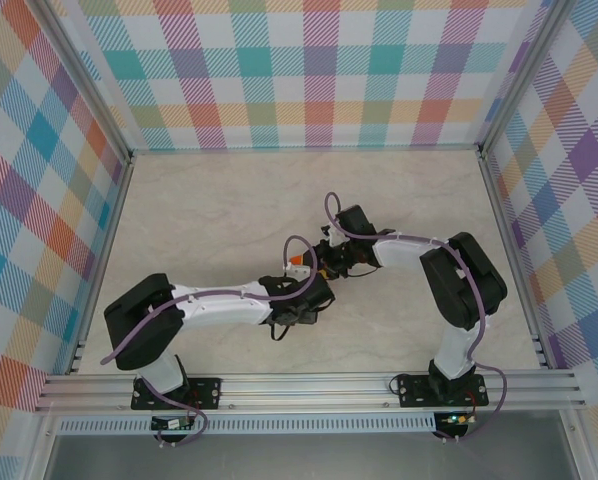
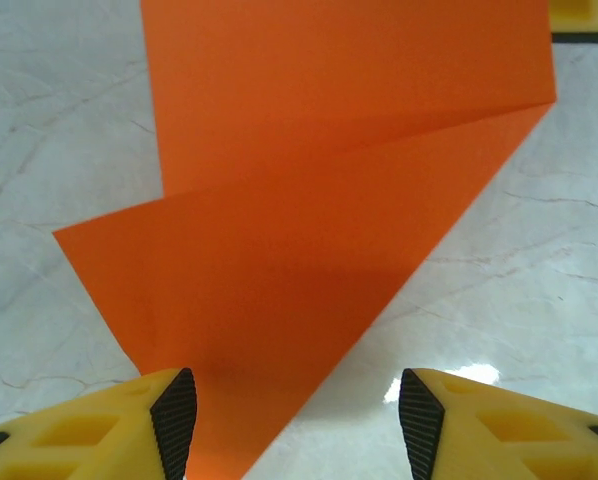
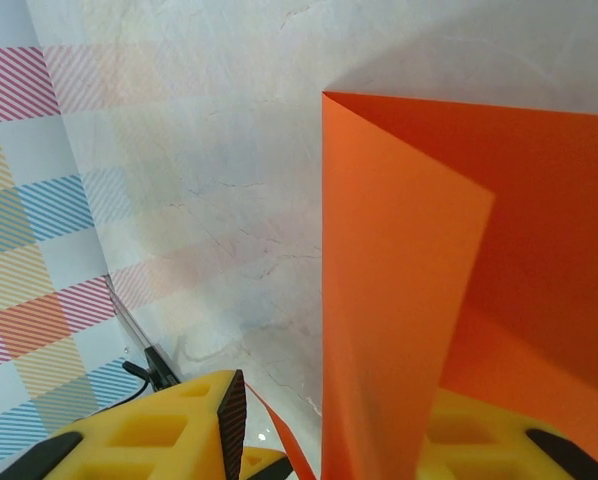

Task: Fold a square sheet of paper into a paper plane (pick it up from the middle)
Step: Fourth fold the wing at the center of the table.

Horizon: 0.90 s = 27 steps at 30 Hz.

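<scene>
Orange paper [image 2: 329,200] sits mid-surface between two robot arms, partly hidden by them from above. It looks only partly folded: one crisp diagonal crease and an overlapping flap show, but the sheet is broad, not yet a narrow dart. The pointed nose, centre crease and wings appear to remain.

The left claw [image 2: 296,420] is released, its yellow fingers with ribbed black pads set wide apart; the paper's lower corner lies flat between them. In the right claw [image 3: 364,430], the paper stands upright, folded into a sharp vertical edge; whether that claw pinches it, I cannot tell.

The paper is thin, matte and smooth. The surface [image 2: 59,130] is pale, glossy marble-pattern. Pastel plaid walls [image 1: 309,70] surround it.
</scene>
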Tool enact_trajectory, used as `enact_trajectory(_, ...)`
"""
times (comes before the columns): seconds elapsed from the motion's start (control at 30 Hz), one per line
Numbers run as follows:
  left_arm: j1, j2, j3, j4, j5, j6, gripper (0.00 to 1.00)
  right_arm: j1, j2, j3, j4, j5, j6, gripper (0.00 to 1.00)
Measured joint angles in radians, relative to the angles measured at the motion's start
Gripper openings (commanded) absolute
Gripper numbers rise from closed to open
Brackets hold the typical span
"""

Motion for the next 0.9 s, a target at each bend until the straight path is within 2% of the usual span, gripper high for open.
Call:
enact_trajectory(0.37,-0.021,0.036,0.008,-0.023,-0.067,-0.004,0.47,-0.001,0.0,0.0,-0.017,0.0,-0.001,0.36)
enact_trajectory(0.9,-0.021,0.049,0.004,-0.02,-0.075,-0.003,0.45,-0.001,0.0,0.0,-0.017,0.0,0.0,0.34)
